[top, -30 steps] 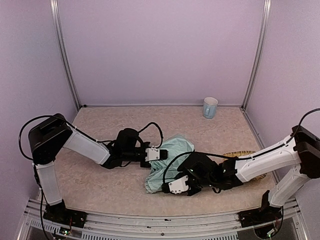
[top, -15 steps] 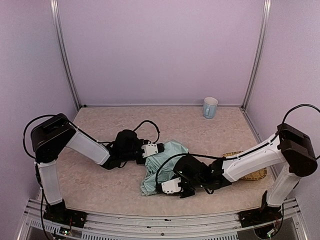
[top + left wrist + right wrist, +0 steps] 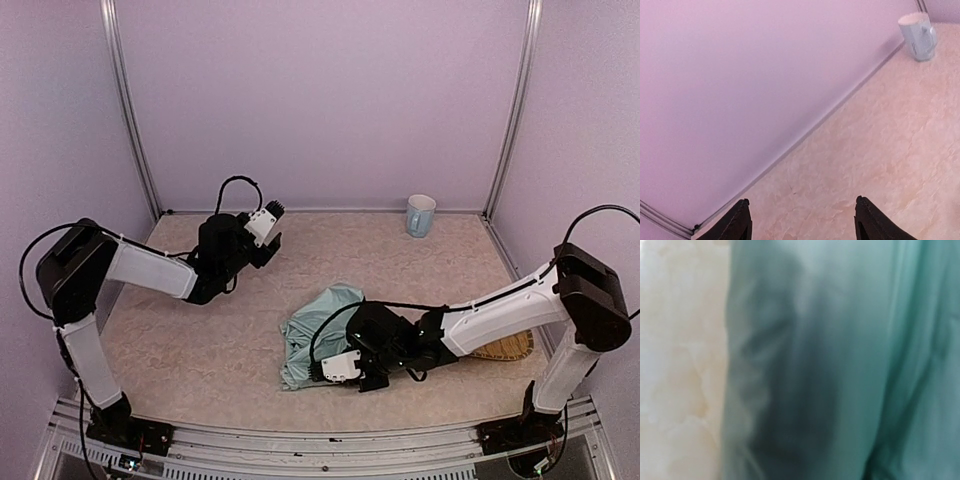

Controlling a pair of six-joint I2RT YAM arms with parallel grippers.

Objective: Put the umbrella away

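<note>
Blurred close-up of umbrella, shaft and handle hidden

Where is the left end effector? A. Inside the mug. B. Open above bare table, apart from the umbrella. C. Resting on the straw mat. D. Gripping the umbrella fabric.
B: the left end effector hangs open above the table toward its back-left corner, apart from the umbrella; its wrist view shows only bare surface between the fingers.

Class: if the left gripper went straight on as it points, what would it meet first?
The left gripper would probably meet the back wall, depth unclear; the mug lies off that line.
</note>
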